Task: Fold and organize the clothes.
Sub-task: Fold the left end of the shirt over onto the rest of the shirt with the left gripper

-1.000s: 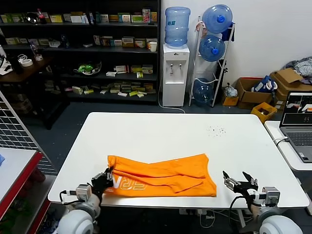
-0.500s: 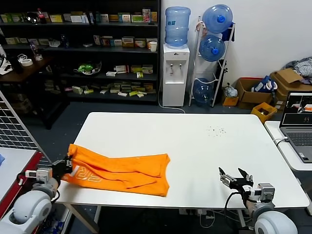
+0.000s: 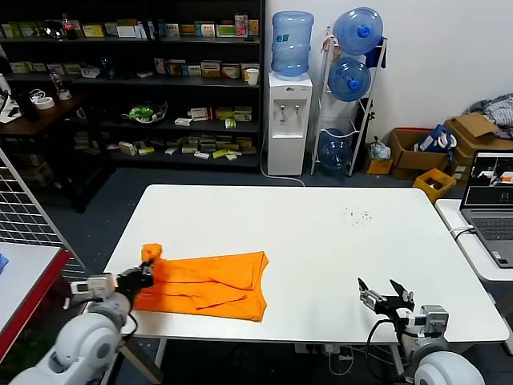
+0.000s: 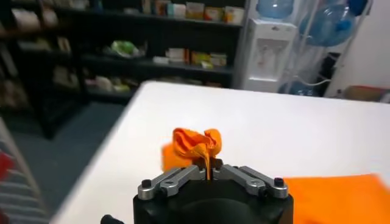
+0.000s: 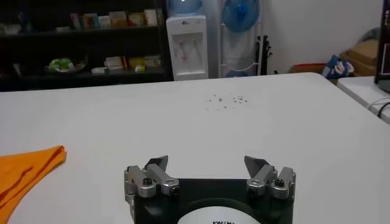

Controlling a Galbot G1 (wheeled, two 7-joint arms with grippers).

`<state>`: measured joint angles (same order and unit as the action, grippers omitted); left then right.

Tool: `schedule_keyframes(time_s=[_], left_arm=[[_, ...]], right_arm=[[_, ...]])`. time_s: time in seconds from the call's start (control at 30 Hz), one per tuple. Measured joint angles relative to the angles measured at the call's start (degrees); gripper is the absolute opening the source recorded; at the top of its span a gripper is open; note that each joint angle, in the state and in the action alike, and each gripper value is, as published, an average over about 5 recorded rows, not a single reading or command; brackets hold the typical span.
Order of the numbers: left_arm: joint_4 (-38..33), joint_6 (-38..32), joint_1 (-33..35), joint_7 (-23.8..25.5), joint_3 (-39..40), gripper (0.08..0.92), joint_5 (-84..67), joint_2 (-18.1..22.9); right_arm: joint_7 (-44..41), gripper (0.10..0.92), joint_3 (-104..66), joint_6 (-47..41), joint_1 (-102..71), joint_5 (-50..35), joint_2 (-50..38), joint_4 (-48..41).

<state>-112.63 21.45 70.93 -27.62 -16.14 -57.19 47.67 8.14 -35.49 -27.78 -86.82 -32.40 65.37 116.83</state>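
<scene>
**Left gripper pinching a bunched corner of the orange T-shirt**

Left gripper (image 3: 143, 277) low in the left part of the head view, at the near left edge of the white table (image 3: 321, 233), fingers (image 4: 183, 176) pressed together on a crumpled knot of orange cloth. Same pinch plain in the left wrist view (image 4: 208, 173): a bunched tuft of fabric standing up out of the closed jaws, just above the black gripper body.

From that knot outward, orange T-shirt (image 3: 208, 282) spread to the right across the lower left of the table, folded into a rough flat band with loose creases, its right end stopping short of the table's middle. Pinched corner lifted a little above the rest of the garment. In the left wrist view (image 4: 341, 198) a flat orange stretch at lower right of the frame; in the right wrist view (image 5: 27, 170) only an orange tip at the far left edge.

Right gripper (image 3: 385, 295) low in the right part of the head view, near the table's front edge, fingers (image 5: 155, 165) spread wide and holding nothing, well apart from the shirt.

Small dark specks (image 3: 355, 214) on the tabletop toward the upper right. Beyond the table, water dispenser (image 3: 288, 120) at upper centre, dark shelves (image 3: 160, 88) at upper left, laptop (image 3: 493, 204) at the right edge
</scene>
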Motion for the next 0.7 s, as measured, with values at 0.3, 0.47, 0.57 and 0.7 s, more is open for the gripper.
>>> schedule_keyframes(time_s=[0.3,0.47,0.57,0.7], left_arm=[[-0.5,2.4,-7.3,-6.1,10.1,0.115,-2.5,11.1],[0.8,2.9,-10.1,-7.5,14.3,0.115,-1.9,16.3],[1.7,3.1,-10.9,-7.8,15.8,0.115,-0.9,18.7],[3.0,3.4,-11.5,-7.7,16.9,0.166,0.9,20.8]], right_arm=[[0.0,0.823,-0.6,0.1,-1.0,0.6,0.9,0.1],[0.0,0.823,-0.7,0.2,-1.0,0.6,1.0,-0.1],[-0.1,0.823,-0.6,0.2,-0.9,0.5,1.0,-0.2],[-0.1,0.823,-0.4,0.2,-0.8,0.4,1.0,-0.3]])
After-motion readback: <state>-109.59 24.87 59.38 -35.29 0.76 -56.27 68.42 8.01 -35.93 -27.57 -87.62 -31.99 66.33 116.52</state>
